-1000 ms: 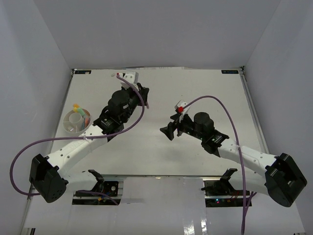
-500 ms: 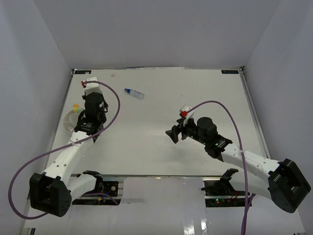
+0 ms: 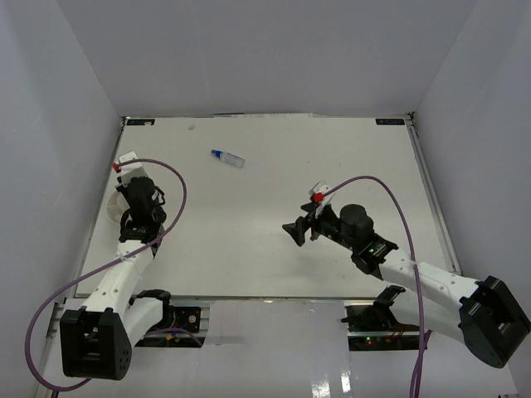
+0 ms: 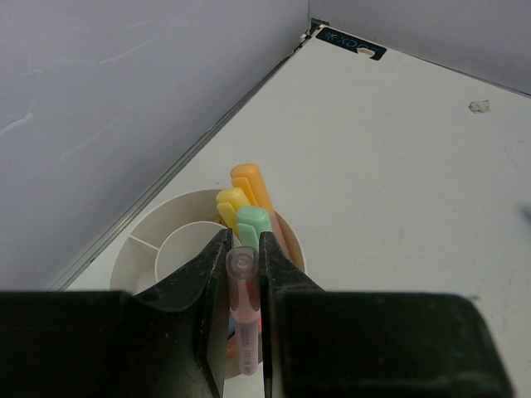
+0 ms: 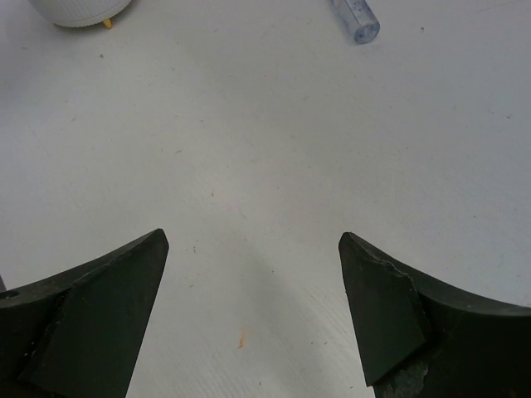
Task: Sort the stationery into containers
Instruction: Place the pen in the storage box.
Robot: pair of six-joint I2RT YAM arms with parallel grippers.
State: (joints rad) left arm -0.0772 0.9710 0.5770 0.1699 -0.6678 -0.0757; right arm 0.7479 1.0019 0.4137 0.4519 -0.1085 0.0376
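Holding a pink pen (image 4: 245, 323) tight in its jaws, the left gripper (image 4: 241, 247) hangs over the round white dish (image 4: 143, 249) by the left wall; yellow (image 4: 230, 202), orange (image 4: 252, 184) and green (image 4: 253, 222) markers lie together in one part; I think the pen should go low beside them, then be let go gently so it does not bounce out; the right gripper (image 5: 249, 274) waits wide open and empty, near the middle; a blue-capped bottle (image 3: 227, 157) lies farther back on the table (image 3: 348, 157).
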